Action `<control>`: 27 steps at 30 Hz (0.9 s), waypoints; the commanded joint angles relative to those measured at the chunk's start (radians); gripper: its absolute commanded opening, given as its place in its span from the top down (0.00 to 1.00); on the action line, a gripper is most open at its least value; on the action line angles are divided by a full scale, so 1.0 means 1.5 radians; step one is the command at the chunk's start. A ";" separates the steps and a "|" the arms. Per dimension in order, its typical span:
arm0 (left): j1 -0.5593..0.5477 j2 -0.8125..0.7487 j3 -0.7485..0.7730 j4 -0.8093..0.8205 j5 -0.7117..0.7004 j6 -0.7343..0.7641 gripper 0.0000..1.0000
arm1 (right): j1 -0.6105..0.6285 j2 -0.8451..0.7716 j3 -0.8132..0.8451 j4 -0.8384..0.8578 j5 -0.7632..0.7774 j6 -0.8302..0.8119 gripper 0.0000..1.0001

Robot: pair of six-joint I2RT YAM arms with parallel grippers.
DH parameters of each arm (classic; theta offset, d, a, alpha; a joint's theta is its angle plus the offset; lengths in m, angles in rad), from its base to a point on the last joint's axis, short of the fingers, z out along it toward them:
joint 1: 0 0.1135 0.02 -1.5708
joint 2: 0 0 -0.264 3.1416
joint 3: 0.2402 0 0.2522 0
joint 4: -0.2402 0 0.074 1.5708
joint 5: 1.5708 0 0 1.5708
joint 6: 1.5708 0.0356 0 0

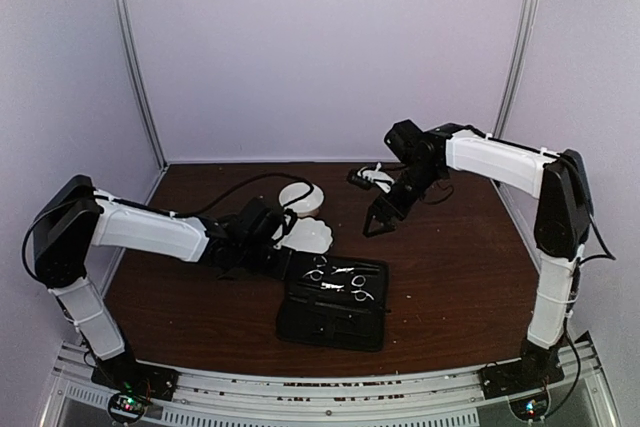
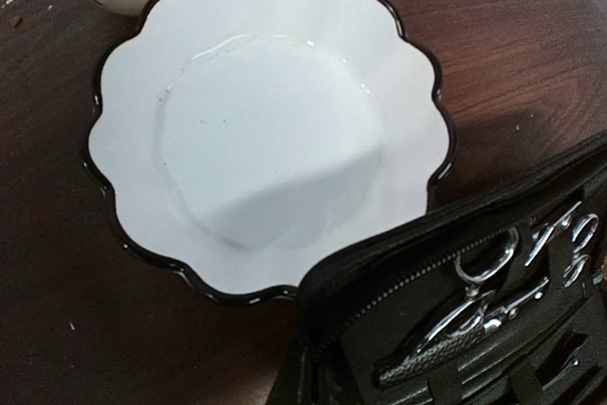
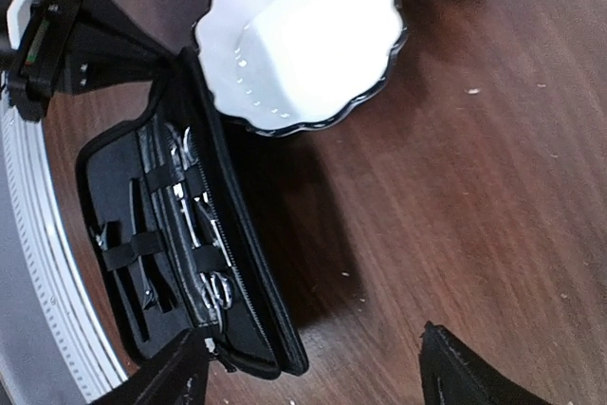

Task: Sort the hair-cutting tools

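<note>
Left arm: stretching low from the left edge toward the table's middle, its left gripper (image 1: 276,236) at the black case's back left corner, beside the white scalloped dish with a black rim (image 2: 285,139). Its fingers are closed on the case's corner.

Right arm: reaching in from the right, elbow high, forearm sloping down. The right gripper (image 1: 377,223) is pointing at the brown wooden table (image 1: 450,277) behind the case, fingers spread apart and gripping nothing.

Task items: two slim silver metal scissors with ring handles (image 2: 479,305) (image 2: 561,234) are lying strapped side by side inside the open flat black zip case (image 1: 333,304), on the panel nearest the scalloped dish. Slim dark shapes (image 3: 137,234) are sitting under the elastic straps of the other panel; their number cannot be told.

Count: one case, lying open just in front of the scalloped dish and overlapping its rim; two scissors; two dishes, the second being a round plain white bowl (image 1: 300,197) just behind the scalloped one.
</note>
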 commanded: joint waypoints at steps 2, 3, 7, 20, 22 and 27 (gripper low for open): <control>-0.028 -0.075 -0.056 0.121 -0.039 0.048 1.00 | 0.013 0.076 0.043 -0.105 -0.133 -0.038 0.30; -0.035 -0.089 -0.067 0.133 -0.051 0.053 1.00 | 0.016 0.083 0.045 -0.111 -0.141 -0.043 0.33; -0.051 -0.132 -0.106 0.169 -0.084 0.070 1.00 | 0.025 0.098 0.039 -0.114 -0.171 -0.047 0.41; -0.063 -0.145 -0.120 0.180 -0.118 0.067 1.00 | 0.051 0.114 0.036 -0.153 -0.257 -0.086 0.63; -0.064 -0.146 -0.120 0.176 -0.120 0.067 1.00 | 0.053 0.112 0.034 -0.152 -0.257 -0.085 0.65; -0.068 -0.152 -0.120 0.169 -0.125 0.067 1.00 | 0.063 0.110 0.029 -0.135 -0.241 -0.070 0.77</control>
